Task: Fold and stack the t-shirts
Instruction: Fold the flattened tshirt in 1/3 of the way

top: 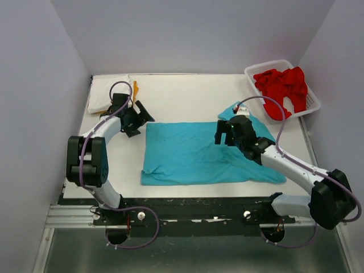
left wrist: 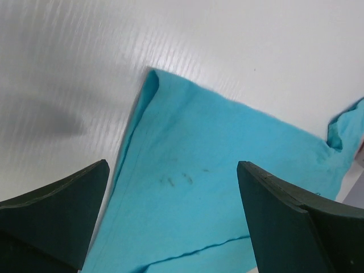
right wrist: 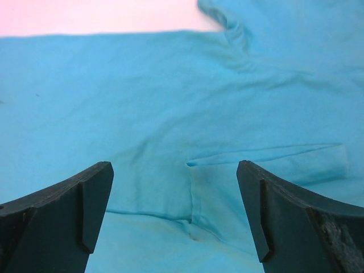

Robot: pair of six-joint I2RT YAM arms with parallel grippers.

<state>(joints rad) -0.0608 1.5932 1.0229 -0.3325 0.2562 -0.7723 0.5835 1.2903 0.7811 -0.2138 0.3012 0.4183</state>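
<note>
I had the left gripper (top: 140,121) reached forward, elbow bent outward, jaws spread wide. The right gripper (top: 228,134) angled in toward the middle on a long, low arm, its jaws equally wide apart.

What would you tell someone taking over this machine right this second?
Left hand: open, empty, above the turquoise shirt's far left corner.
Right hand: open, empty, over its right side.
The turquoise shirt lies spread in the middle of the table, seemingly partly folded. Red shirts sit in the basket, far right. A white shirt, with an orange one beside it, sits far left.
To do: finish folding the turquoise one, stack it, then the red ones.
</note>
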